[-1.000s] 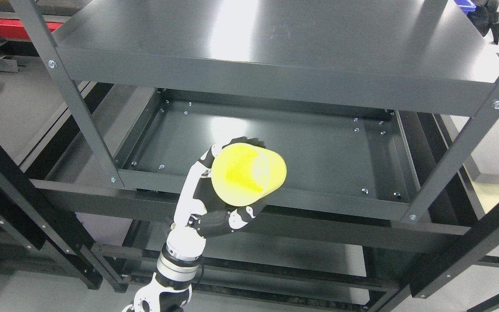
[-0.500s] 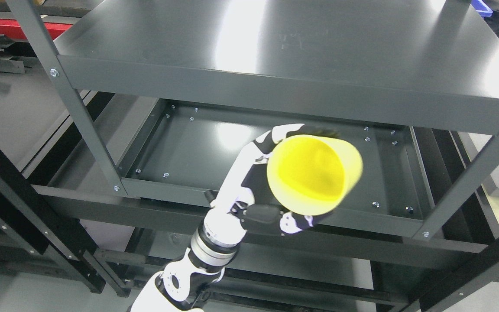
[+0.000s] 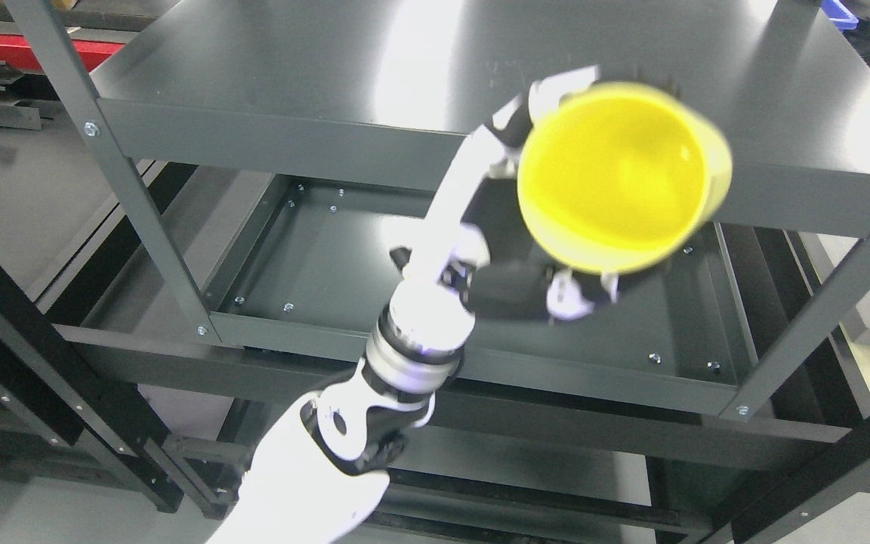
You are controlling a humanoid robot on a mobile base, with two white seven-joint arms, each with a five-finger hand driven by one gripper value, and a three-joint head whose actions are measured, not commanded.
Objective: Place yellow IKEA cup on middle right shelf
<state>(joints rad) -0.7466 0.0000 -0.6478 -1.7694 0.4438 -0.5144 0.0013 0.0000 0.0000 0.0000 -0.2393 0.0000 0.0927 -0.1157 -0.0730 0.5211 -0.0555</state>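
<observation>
Yellow plastic IKEA cup [image 3: 620, 177] sits up at about 1 o'clock in the head view, tipped so its open mouth faces pretty much straight at the camera, so the inside is what shows. It's a bit motion-blurred. The robot's left hand [image 3: 526, 249], white with black joints, has it: the fingers [image 3: 582, 291] are wrapped around the cup from below, with more of them curling over the top edge at around 11 o'clock of the cup. The white left arm [image 3: 374, 408] comes up from the bottom edge, roughly 7 o'clock, and angles toward the upper right.

As seen from the head camera, the cup overlaps the front lip of the dark grey metal top shelf [image 3: 291, 68], and it's above the grey tray-like middle shelf [image 3: 329, 257] with the small bolts in its floor. It isn't resting on either one; the hand is holding it in the air. Whether it's out in front of the rack or already over it can't really be told from this angle.

A grey upright post [image 3: 114, 174] of the rack runs down at about 9 o'clock. Black frame beams [image 3: 35, 332] cross the lower left.
</observation>
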